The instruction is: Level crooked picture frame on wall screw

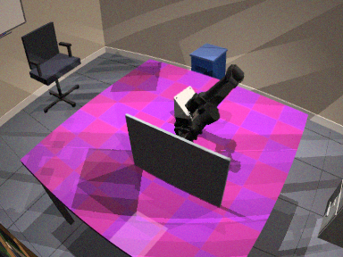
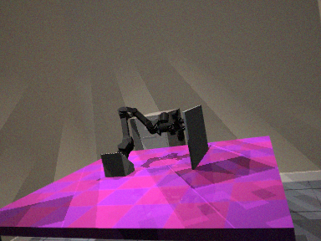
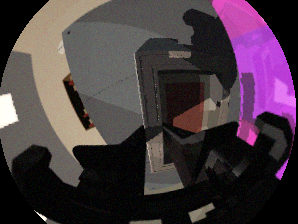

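Where the panel hides the screw, dark tool (image 2: pixel 180 125) (image 3: pixel 152 127), partly closed, gripping picture frame (image 3: pixel 154 107).

Pink-and-purple checks on the tabletop (image 1: pixel 96 167) (image 2: pixel 138 209), blue cabinet (image 1: pixel 209 55), black arm (image 1: pixel 223 87) (image 2: pixel 124 127), dark-grey panel (image 1: pixel 179 162) (image 2: pixel 197 134)

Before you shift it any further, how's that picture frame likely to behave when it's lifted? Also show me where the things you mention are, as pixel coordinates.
The picture frame (image 3: pixel 148 107) will probably stay stiff, since its border looks straight-edged and rigid. It may swing or tip, as the gripper (image 3: pixel 152 127) seems to hold just its lower part, with most of it standing above the fingers. It looks fairly light, perhaps, given its narrow border.
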`<control>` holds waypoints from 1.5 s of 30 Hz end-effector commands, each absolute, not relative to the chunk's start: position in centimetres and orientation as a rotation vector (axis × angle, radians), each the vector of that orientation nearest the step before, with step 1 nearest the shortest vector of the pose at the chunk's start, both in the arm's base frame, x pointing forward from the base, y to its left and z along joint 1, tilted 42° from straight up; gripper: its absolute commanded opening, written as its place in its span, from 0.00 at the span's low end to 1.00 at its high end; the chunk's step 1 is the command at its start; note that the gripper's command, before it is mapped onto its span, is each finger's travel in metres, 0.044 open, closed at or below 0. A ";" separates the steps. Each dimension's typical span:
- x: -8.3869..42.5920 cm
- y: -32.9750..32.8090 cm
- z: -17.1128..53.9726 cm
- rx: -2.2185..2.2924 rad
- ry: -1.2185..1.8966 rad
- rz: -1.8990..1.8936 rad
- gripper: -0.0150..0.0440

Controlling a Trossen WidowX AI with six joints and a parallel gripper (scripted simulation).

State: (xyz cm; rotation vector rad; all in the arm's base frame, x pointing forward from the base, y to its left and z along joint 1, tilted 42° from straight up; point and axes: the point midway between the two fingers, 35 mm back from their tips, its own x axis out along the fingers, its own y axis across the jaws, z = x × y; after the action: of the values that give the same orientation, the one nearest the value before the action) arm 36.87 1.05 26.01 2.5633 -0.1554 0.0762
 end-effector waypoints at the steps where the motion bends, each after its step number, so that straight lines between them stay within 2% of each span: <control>1: 36.9 1.1 26.0 2.544 -0.151 0.074 0.25; 45: 36.9 1.0 26.1 2.314 -0.150 0.055 0.25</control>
State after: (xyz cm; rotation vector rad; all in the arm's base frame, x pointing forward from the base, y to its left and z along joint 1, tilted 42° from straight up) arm 36.86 0.99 26.14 2.3304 -0.1541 0.0575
